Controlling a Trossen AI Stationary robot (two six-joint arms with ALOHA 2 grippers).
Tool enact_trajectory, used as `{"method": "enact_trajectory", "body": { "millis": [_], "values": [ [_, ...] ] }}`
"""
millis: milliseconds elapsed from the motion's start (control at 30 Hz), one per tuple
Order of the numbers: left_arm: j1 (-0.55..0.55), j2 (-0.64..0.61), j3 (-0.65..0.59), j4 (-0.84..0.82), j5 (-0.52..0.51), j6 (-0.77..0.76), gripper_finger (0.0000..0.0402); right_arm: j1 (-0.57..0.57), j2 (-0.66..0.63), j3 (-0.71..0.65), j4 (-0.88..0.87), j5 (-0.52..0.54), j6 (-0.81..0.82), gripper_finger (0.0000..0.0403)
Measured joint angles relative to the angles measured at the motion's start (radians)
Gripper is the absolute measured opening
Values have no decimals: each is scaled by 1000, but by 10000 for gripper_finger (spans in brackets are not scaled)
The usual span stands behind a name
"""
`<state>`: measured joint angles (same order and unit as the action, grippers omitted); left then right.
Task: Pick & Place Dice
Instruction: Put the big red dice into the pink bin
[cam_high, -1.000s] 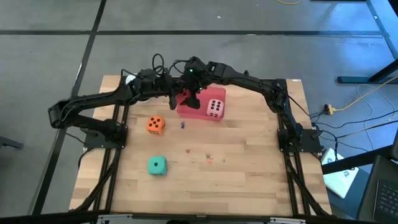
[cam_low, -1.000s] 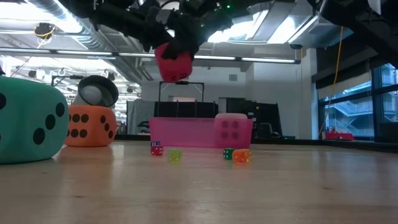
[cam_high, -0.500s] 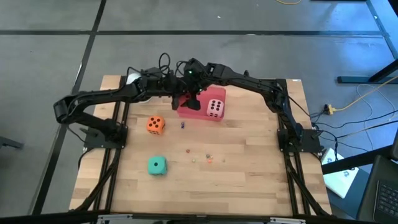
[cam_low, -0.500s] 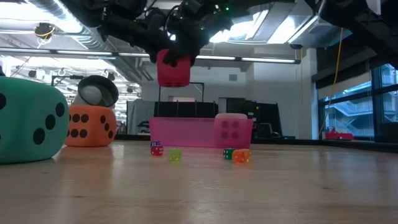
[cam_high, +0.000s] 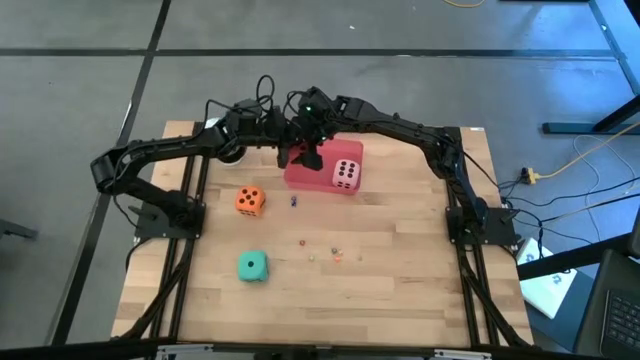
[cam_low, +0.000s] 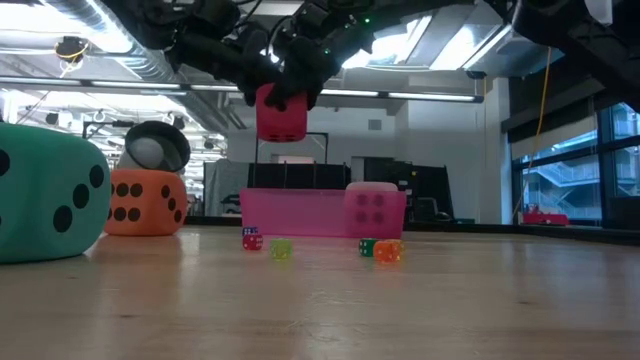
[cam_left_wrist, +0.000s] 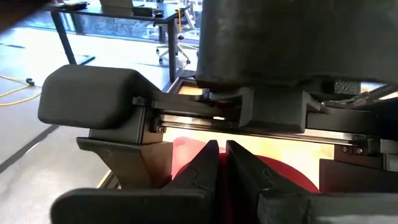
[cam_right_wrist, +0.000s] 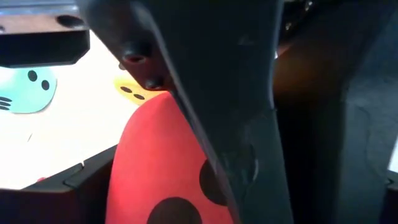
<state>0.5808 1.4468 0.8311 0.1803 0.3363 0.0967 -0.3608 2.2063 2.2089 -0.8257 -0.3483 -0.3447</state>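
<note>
A red die (cam_low: 281, 112) with dark pips hangs high above the pink tray (cam_low: 300, 213), with my right gripper (cam_high: 313, 148) open around it. The die fills the right wrist view (cam_right_wrist: 155, 174). My left gripper (cam_left_wrist: 222, 150) is shut and points at the die (cam_left_wrist: 186, 155) from the table's left, right beside it. A pale pink die (cam_high: 346, 173) sits in the tray's right end. Out on the wood sit an orange die (cam_high: 250, 200) and a teal die (cam_high: 252, 266). My right gripper has the red die between its two wide-set fingers (cam_right_wrist: 217, 124), coming from above; the die's upper part (cam_low: 280, 95) is between them. The die hangs lifted clear over the tray, roughly upright. My left gripper: I cannot tell whether its shut tips touch the die.
Several tiny coloured dice (cam_high: 325, 250) lie scattered mid-table, in front of the tray (cam_low: 280, 248). A dark round object (cam_low: 155, 148) shows behind the orange die. Both arms crowd the far middle of the table over the tray; open wood lies toward the near edge.
My left gripper, still shut, has come down and moved toward the table's right, closing in on the red die. The die stays aloft in my right gripper over the tray and now hangs squarer than before.
</note>
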Motion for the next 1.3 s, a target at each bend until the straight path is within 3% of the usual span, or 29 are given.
{"method": "enact_trajectory", "body": {
  "millis": [433, 800, 1000, 1300],
  "values": [
    [-10, 13, -1, -15, 0, -8, 25, -5, 0, 0, 58, -11, 16, 399],
    [-10, 50, 2, -12, -1, -4, 28, -12, 0, 0, 60, 43, 3, 399],
    [-14, 93, 30, -12, 47, -8, 27, -24, 0, 0, 40, 45, 24, 399],
    [-16, 71, 44, -11, 51, -8, 33, -33, 0, -2, 11, 91, 51, 399]
  ]
}}
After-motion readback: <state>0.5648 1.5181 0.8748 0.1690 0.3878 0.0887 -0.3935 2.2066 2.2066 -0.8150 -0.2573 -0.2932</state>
